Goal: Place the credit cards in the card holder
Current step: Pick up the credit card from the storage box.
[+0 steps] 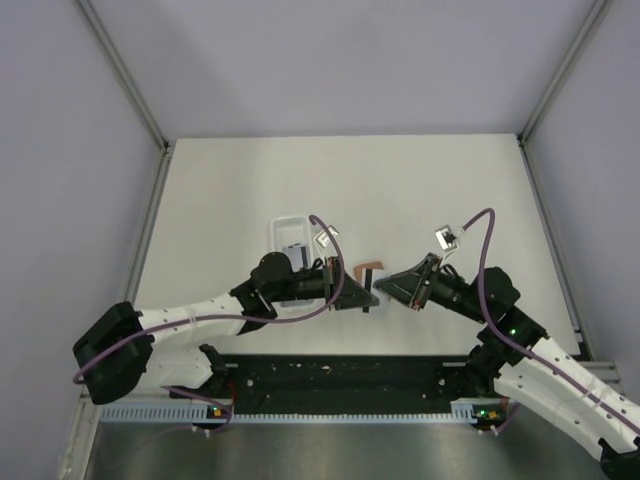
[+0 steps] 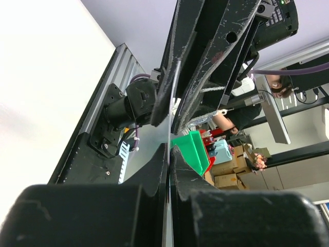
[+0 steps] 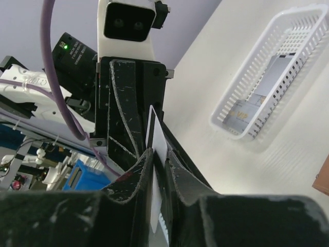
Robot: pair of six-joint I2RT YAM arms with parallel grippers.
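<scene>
One credit card (image 3: pixel 159 135), pale with a dark stripe, is held flat above the table between my two grippers, which meet tip to tip. My left gripper (image 2: pixel 169 150) is shut on it, and the card shows there as a thin edge (image 2: pixel 168 128). From the other side my right gripper (image 3: pixel 160 154) is closed on the same card. From above, the left gripper (image 1: pixel 353 290) and the right gripper (image 1: pixel 388 287) face each other just in front of the orange-brown card holder (image 1: pixel 368 268). The card holder's corner (image 3: pixel 324 177) also shows in the right wrist view. More credit cards (image 3: pixel 271 72) lie in the white basket.
The white mesh basket (image 1: pixel 277 232) stands on the table behind my left arm, and its rim (image 3: pixel 241 131) shows in the right wrist view. Metal frame posts (image 1: pixel 150 215) border the table's sides, and a black rail (image 1: pixel 340 385) runs along the near edge.
</scene>
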